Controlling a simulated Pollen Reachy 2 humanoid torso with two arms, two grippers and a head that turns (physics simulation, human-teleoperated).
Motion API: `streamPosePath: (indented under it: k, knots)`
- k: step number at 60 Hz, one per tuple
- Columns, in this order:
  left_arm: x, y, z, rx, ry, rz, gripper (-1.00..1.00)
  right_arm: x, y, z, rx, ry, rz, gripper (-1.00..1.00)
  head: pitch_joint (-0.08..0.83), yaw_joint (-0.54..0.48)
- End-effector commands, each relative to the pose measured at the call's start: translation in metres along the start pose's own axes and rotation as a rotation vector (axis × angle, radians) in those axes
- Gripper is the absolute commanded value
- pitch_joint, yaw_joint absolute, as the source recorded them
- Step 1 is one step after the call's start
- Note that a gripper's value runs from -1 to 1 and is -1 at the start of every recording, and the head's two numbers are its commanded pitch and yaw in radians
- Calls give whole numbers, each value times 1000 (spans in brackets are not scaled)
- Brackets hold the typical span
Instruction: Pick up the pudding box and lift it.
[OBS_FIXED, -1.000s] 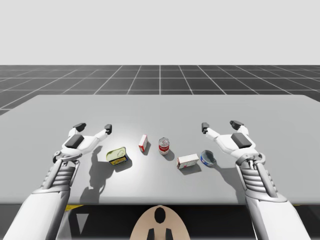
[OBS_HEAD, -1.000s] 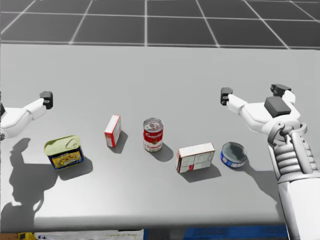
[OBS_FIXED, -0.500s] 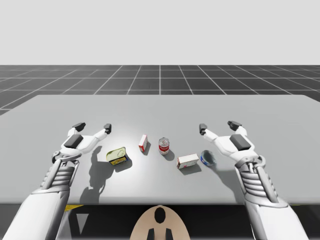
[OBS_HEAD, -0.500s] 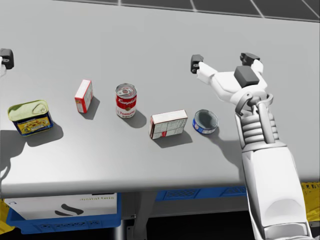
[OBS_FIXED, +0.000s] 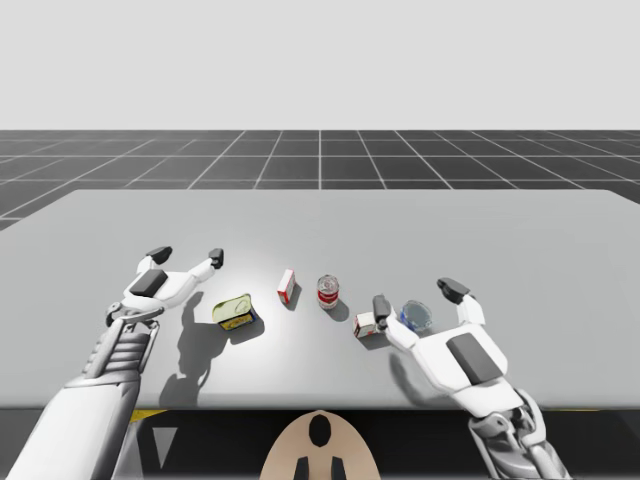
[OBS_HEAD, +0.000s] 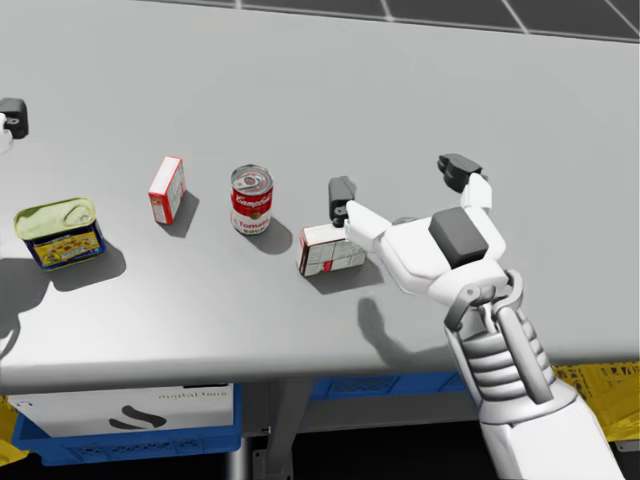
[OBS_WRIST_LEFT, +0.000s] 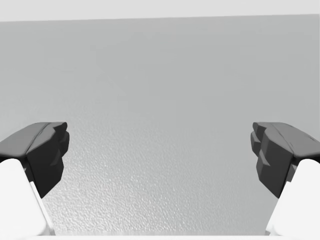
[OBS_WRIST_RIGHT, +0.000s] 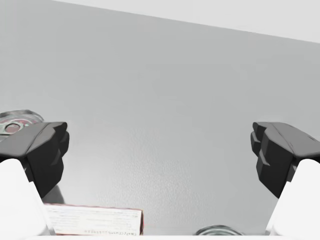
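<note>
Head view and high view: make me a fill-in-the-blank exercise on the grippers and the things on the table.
My right gripper hangs over the wide white box with its fingers ____.
The red can stands ____ the small red box and the wide white box.
The thing nearest my left gripper is the tin whose top is ____.
Missing words: open; between; green.
</note>
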Motion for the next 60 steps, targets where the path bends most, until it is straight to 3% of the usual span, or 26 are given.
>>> streamPosePath:
  k: [1, 17, 38, 60]
  knots:
    - [-1, -1, 0, -1, 4, -2, -1000, -19, 43, 24, 47, 2, -112, -1000, 751, -174]
    - [-2, -2, -1, -1, 9, -5, -1000, -47, 62, 37, 33, 10, -167, -1000, 757, -173]
    - [-3, -4, 0, 0, 9, -6, -1000, -78, 69, 8, -7, 45, -215, -1000, 767, -172]
    - [-2, -5, 1, -1, 7, -7, -1000, -90, 73, -22, -20, 67, -179, -1000, 775, -169]
